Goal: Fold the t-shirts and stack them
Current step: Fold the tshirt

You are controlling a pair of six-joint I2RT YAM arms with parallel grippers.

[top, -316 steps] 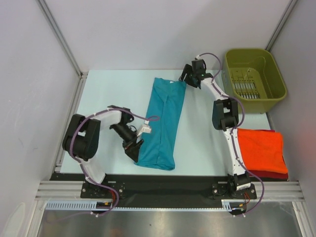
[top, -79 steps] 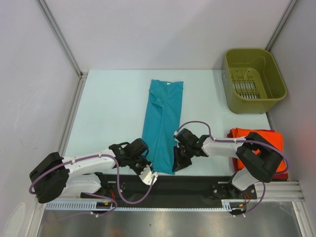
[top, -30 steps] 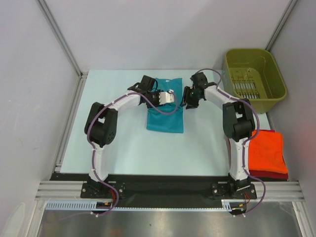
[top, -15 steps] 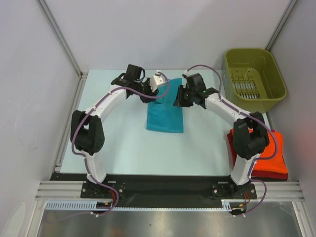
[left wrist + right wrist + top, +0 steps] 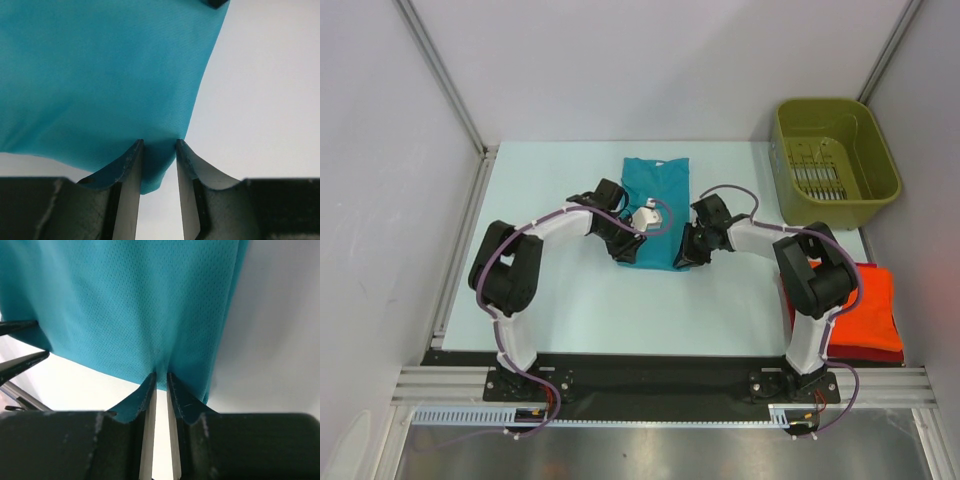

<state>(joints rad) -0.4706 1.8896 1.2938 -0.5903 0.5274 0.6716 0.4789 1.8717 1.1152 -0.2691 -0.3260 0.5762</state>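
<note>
A teal t-shirt (image 5: 658, 195) lies folded into a short rectangle in the middle of the table. My left gripper (image 5: 623, 248) is at its near left corner; in the left wrist view its jaws (image 5: 159, 144) are parted, with a bunched corner of the teal cloth (image 5: 100, 75) between the tips. At the near right corner, my right gripper (image 5: 685, 255) has its jaws (image 5: 161, 374) almost together, pinching the hem of the teal fabric (image 5: 125, 300). An orange-red t-shirt (image 5: 868, 300) lies folded on a dark red t-shirt (image 5: 865, 354) at the right.
An olive-green bin (image 5: 830, 212) with a metal rack inside stands at the back right. Pale table surface (image 5: 560, 290) lies in front of the teal shirt. White walls with metal rails close in the left, right and back.
Both grippers came from the far end of the folded teal shirt to its near edge. The right jaws narrowed onto the hem.
</note>
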